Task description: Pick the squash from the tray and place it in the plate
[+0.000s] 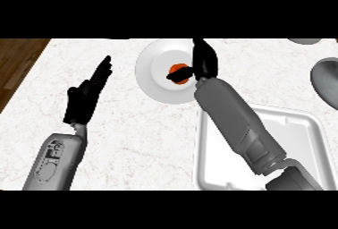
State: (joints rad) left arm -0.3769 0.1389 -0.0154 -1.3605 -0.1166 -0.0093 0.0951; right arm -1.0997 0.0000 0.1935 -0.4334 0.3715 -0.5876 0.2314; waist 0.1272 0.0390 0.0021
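Where the counter (132,134) gives way to a strip of brown wood floor (16,62) at the far left, the pale marbled top begins and runs across the rest of the view. On its left part the left hand (86,98) stands with straight fingers pointing up and away, holding nothing and touching nothing, its grey forearm rising from the lower edge.

Further right, near the top, lies the round white plate (153,74). Over its middle sits the squash (177,69), showing only as a small orange-red patch, most of it hidden by a black thumb. The right hand (203,62) reaches over the plate's right side, its thumb reaching across the squash and its fingers pointing up and away. I cannot tell whether the squash touches the plate's surface or hangs just above it.

Below and to the right, the white rectangular tray (303,134) rests on the counter, with the right forearm crossing over its left part. At the far right edge a grey bowl-like shape (327,82) is partly cut off, and another grey object (307,40) shows at the top right corner.
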